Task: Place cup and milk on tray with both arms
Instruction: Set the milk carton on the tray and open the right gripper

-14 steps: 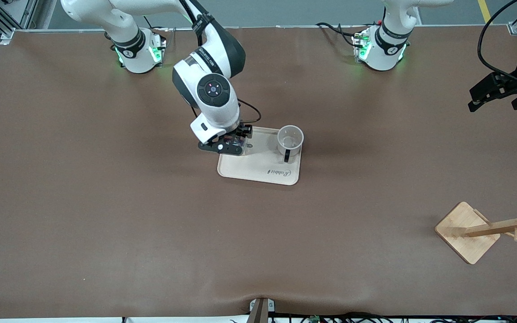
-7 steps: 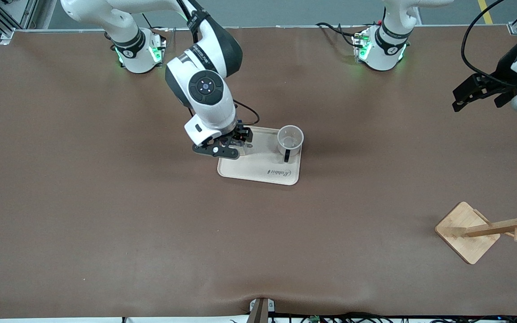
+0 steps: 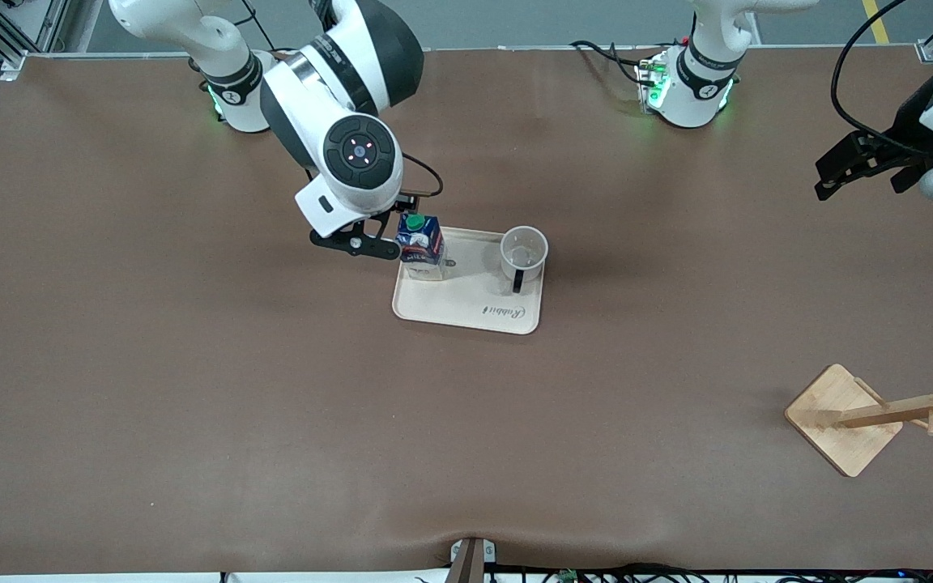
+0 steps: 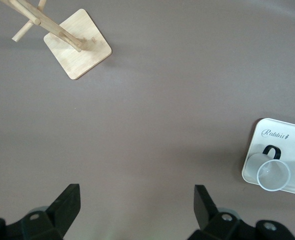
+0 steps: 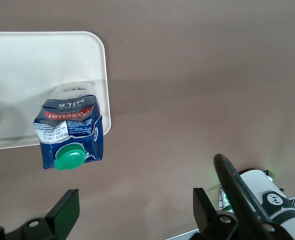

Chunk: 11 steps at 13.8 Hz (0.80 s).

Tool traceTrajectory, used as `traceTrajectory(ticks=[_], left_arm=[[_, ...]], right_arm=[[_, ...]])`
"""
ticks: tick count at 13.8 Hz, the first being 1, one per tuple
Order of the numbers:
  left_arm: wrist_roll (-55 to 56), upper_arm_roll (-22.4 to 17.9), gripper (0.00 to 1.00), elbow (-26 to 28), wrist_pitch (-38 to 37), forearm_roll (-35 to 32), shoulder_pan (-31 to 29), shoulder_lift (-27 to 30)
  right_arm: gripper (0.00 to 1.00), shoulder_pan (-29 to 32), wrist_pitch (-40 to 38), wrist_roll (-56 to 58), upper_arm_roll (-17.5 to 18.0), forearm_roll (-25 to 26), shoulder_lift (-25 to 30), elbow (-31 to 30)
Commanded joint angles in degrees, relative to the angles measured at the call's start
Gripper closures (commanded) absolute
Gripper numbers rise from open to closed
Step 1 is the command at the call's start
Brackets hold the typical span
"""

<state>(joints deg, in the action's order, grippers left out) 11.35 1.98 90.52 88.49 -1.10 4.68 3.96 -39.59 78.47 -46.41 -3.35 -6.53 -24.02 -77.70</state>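
Note:
The cream tray (image 3: 466,304) lies mid-table. The milk (image 3: 420,243) stands upright on the tray's corner toward the right arm's end. The white cup (image 3: 523,253) stands on the tray's corner toward the left arm's end, its black handle toward the front camera. My right gripper (image 3: 357,241) is open and empty in the air, beside the milk and just off the tray's edge. In the right wrist view its jaws (image 5: 135,210) stand wide apart over bare table, with the milk (image 5: 70,132) and tray (image 5: 37,65) apart from them. My left gripper (image 3: 863,166) hangs open and empty (image 4: 137,210) over the left arm's end of the table; its wrist view shows the cup (image 4: 272,172) on the tray (image 4: 293,150).
A wooden rack with a square base (image 3: 843,417) stands near the front camera at the left arm's end, also in the left wrist view (image 4: 77,50). Brown table surrounds the tray. The right arm's base (image 5: 267,195) shows in its wrist view.
My right gripper has let go of the milk and drawn up and back toward its base, leaving the carton standing on the tray. The left arm shifted slightly sideways, then held still.

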Motion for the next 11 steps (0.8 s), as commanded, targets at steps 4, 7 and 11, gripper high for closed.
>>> traceTrajectory(ticks=[4, 7, 11], left_arm=[[-1.06, -0.05, 0.0, -1.22, 0.54, 0.4, -0.29, -0.62], [-2.81, -0.4, 0.0, -1.4, 0.54, 0.22, -0.37, -0.62], [-3.44, -0.58, 0.0, -2.36, 0.19, -0.13, -0.37, -0.62]], right_arm=[[0.0, 2.93, -1.12, 1.14, 0.37, 1.34, 2.92, 0.61], [0.0, 6.17, -1.12, 2.2, 0.37, 3.63, 3.02, 5.33], [0.0, 12.24, -1.12, 16.21, 0.02, 3.63, 3.63, 8.09]])
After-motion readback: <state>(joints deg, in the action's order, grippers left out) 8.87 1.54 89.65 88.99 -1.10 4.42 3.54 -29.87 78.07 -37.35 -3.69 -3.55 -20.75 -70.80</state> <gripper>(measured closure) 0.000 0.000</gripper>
